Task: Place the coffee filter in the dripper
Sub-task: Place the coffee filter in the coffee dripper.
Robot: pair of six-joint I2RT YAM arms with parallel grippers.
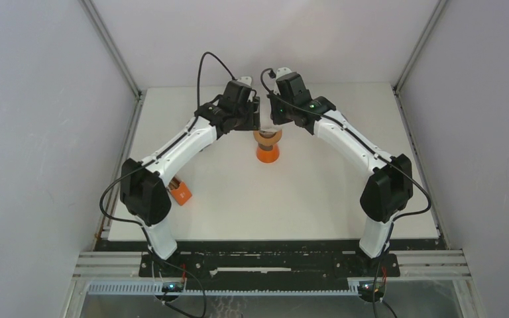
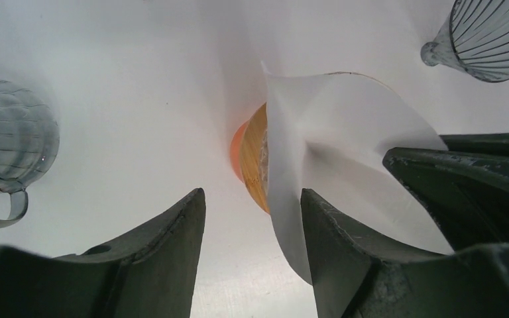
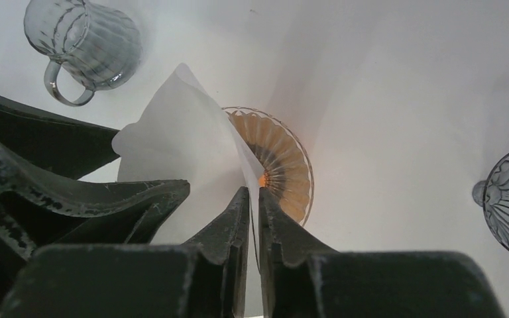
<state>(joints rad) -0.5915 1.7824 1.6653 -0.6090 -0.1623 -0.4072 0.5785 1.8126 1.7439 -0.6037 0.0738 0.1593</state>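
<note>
The right gripper (image 3: 253,194) has its fingers drawn almost together, pinching an edge of the white coffee filter (image 3: 179,142). The filter fans out from its tips toward the left gripper (image 2: 252,195), and the orange dripper (image 3: 282,165) sits just below and beyond those tips. The left gripper's fingers stand apart, the filter resting against the finger nearer the right gripper, with the dripper just past the gap.

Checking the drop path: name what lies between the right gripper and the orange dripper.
Right wrist view: only the white paper filter, its edge caught in the right gripper, hanging over the orange dripper. Nothing else intervenes.
</note>
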